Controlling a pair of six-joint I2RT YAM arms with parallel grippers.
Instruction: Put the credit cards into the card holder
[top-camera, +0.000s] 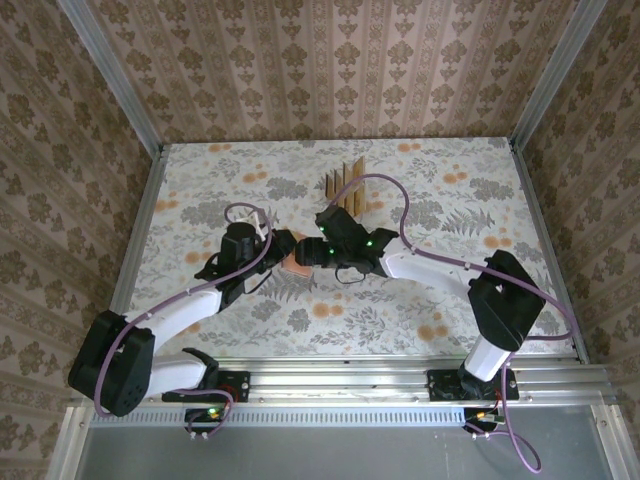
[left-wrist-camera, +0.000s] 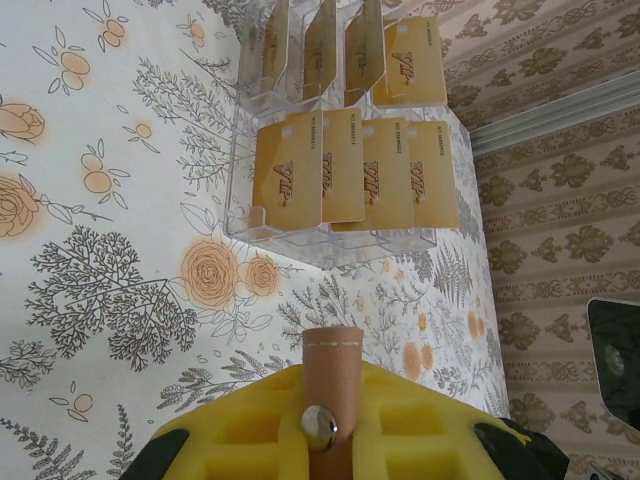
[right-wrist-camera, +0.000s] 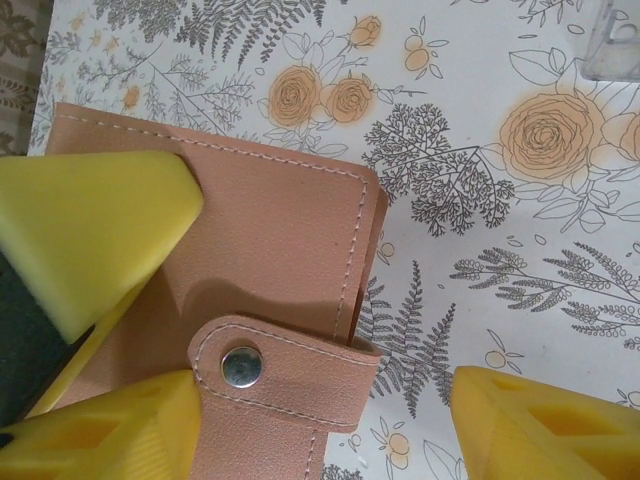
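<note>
The card holder (right-wrist-camera: 280, 230) is a salmon wallet held closed above the flowered table, a strap with a metal snap (right-wrist-camera: 240, 367) wrapped over its edge. In the top view it (top-camera: 297, 266) lies between both grippers. My left gripper (left-wrist-camera: 330, 405) is shut, its yellow pads pressed on the wallet. The right gripper (right-wrist-camera: 325, 420) hovers open over the strap's end, one fingertip (right-wrist-camera: 100, 435) beside the snap and the other (right-wrist-camera: 545, 420) out over bare table. Several golden credit cards (left-wrist-camera: 345, 170) stand in a clear stand beyond the left gripper.
The clear stand (top-camera: 345, 185) with the cards sits just behind the grippers, near the table's middle. A yellow pad of the left gripper (right-wrist-camera: 90, 225) rests on the wallet's top left. Patterned walls (top-camera: 320, 70) close in the table on three sides.
</note>
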